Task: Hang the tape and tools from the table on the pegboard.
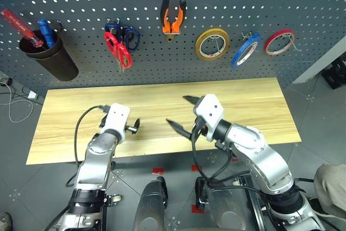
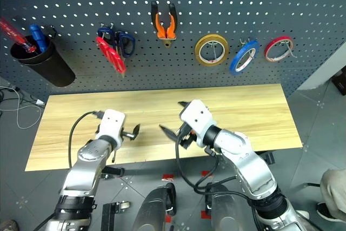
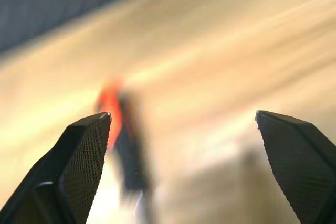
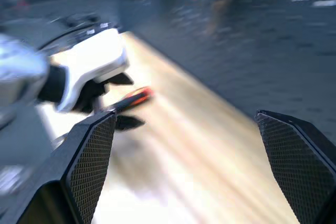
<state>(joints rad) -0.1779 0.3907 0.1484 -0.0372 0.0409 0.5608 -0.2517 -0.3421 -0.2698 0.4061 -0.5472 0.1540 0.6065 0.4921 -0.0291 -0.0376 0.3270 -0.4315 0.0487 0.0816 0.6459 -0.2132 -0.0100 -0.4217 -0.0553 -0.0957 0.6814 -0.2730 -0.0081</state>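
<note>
1. Your left gripper (image 1: 134, 126) is moving well above the near left part of the table (image 1: 259, 101), its two black fingers spread wide with nothing between them.
2. In the left wrist view a blurred screwdriver (image 3: 123, 140) with an orange-and-black handle shows against the wood between those fingers; whether it rests on the table you cannot tell.
3. Your right gripper (image 1: 181, 113) hangs over the middle of the table, pointing toward the left gripper, jaws fully apart and empty.
4. On the pegboard (image 1: 227, 4) behind the table, the orange-and-black pliers (image 1: 173, 19) hang near the top centre.
5. The red scissors (image 1: 118, 50) hang to the left of the pliers, overlapping blue-handled scissors (image 1: 128, 35).
6. To the right of the pliers hang a yellow tape ring (image 1: 212, 44), then the blue tape (image 1: 245, 50), then a red tape ring (image 1: 279, 42).
7. A black cup (image 1: 50, 55) on the board's far left holds a red-handled and a blue-handled tool.
</note>
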